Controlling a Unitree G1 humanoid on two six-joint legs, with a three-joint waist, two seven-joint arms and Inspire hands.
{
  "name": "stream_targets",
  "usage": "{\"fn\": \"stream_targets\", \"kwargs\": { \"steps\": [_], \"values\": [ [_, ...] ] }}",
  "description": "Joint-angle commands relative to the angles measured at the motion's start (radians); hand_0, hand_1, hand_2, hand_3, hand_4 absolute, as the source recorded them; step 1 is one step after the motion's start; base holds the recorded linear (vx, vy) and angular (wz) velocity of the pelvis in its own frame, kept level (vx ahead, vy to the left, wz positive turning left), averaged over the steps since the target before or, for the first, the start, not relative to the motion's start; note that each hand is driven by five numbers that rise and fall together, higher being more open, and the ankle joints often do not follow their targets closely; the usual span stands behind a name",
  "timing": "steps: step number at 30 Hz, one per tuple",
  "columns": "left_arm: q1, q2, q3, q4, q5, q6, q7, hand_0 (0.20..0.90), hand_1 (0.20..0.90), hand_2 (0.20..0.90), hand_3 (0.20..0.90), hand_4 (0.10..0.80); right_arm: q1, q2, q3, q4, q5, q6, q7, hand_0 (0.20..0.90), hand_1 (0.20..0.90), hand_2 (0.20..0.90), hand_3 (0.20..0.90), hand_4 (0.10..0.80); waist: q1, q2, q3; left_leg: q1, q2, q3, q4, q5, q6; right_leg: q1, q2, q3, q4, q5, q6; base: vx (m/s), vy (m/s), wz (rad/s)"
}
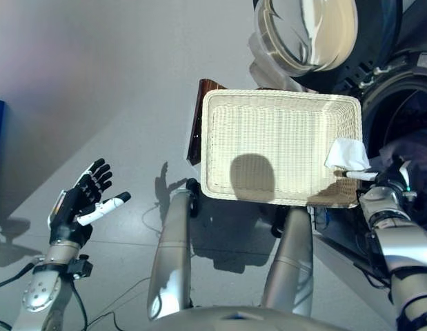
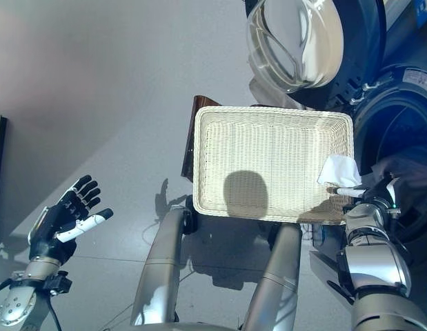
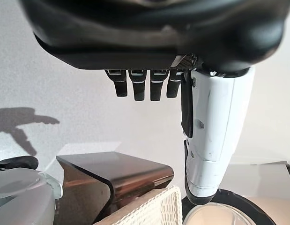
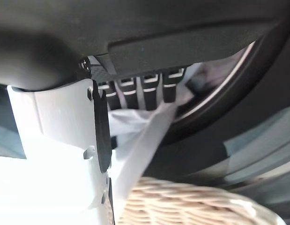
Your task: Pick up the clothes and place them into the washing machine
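White cloth (image 1: 348, 153) against open right hand (image 1: 382, 181) fingers at basket (image 1: 275, 148) rim.

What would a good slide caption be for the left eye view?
Right hand reaches for a white cloth at the wicker basket's edge; left hand idle, open.

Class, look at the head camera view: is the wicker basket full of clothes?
No. The basket is bare inside; the only white cloth hangs at its edge by the right hand.
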Motion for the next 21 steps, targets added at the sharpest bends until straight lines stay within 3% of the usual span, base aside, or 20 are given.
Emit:
{"fn": "stream_targets", "kwargs": {
  "steps": [1,21],
  "values": [
    [-0.014,-0.015,0.078,-0.029,0.004,-0.079,0.014,0.9,0.9,0.9,0.9,0.8,0.027,-0.036,0.012,-0.024,-0.02,-0.04,-0.016,0.2,0.2,0.2,0.2,0.3,-0.003,0.009,-0.023,-0.024,0.011,0.01,-0.095,0.029,0.004,-0.042,-0.006,0.009,-0.07,0.065,-0.003,0.0,0.0,0.0],
    [-0.006,-0.005,0.101,-0.041,0.007,-0.063,0.008,0.9,0.9,0.9,0.9,0.8,0.026,-0.046,0.005,0.029,-0.026,-0.016,0.012,0.2,0.2,0.2,0.2,0.3,0.002,0.005,-0.025,-0.027,0.009,0.008,-0.095,0.031,0.005,-0.047,-0.006,0.009,-0.064,0.066,-0.006,-0.001,0.0,0.01]
  ]
}}
